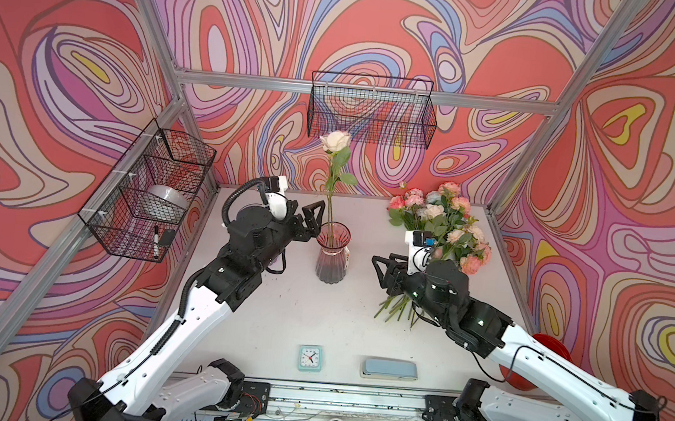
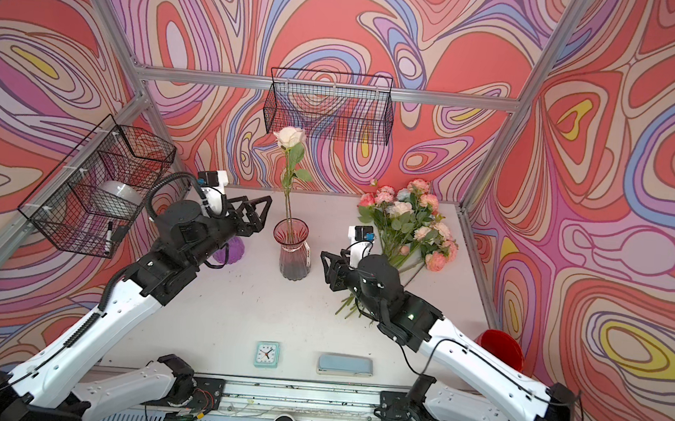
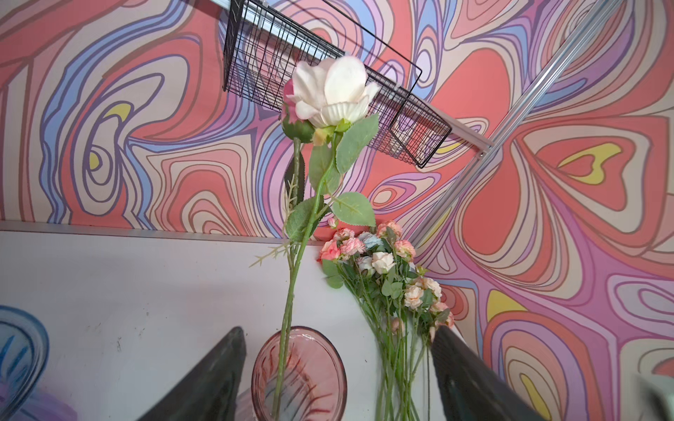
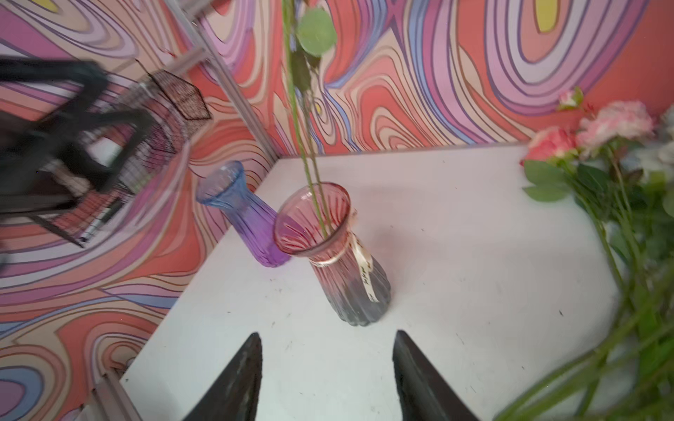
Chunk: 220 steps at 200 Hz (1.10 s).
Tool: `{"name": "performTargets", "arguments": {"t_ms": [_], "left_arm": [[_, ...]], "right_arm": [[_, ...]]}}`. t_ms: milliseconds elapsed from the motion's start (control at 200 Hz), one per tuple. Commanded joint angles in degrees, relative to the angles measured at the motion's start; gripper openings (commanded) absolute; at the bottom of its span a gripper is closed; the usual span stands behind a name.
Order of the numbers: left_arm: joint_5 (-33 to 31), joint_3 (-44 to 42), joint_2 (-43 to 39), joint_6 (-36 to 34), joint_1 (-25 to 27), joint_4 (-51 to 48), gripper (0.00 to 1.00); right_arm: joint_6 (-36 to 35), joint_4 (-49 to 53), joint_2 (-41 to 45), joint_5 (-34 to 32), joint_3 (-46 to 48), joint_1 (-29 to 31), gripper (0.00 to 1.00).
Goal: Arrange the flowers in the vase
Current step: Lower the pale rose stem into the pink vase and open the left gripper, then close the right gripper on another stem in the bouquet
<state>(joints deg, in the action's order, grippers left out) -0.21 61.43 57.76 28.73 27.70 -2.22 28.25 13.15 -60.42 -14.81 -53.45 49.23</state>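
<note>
Pink vase (image 1: 332,257) on the table (image 1: 277,306), holding a cream rose (image 1: 335,140) and a pink flower upright. The left gripper (image 1: 315,220) stands at 9 o'clock of the vase rim, just beside it, jaws apart and empty; its arm reaches in from 7 o'clock. The right gripper (image 1: 378,271) sits at 3 o'clock of the vase, near but apart, jaws spread and empty. Its arm crosses the stems of the remaining flowers (image 1: 443,225), which lie at 2 o'clock. The handwriting on the tag (image 4: 366,269) at the vase neck is too blurred to read.
</note>
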Motion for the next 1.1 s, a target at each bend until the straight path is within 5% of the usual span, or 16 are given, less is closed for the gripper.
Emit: {"name": "performTargets", "arguments": {"t_ms": [0, 215, 506, 1096], "left_arm": [[2.2, -4.6, -4.4, 6.2, -0.2, -4.8, 0.91], [8.2, -17.5, -13.0, 15.0, 0.0, -3.7, 1.00], [13.9, -28.0, -16.0, 19.2, 0.7, -2.1, 0.99], [17.4, -33.3, -16.9, 18.9, 0.7, -0.6, 0.98]], "right_arm": [[5.1, 7.1, -4.5, -2.2, -0.6, -3.6, 0.59], [10.5, 7.4, -13.5, 9.1, 2.8, -20.1, 0.55], [11.3, 4.1, -18.1, 8.6, 5.8, -30.9, 0.46], [6.8, 10.1, -47.9, 6.2, -22.3, -39.7, 0.37]]}}
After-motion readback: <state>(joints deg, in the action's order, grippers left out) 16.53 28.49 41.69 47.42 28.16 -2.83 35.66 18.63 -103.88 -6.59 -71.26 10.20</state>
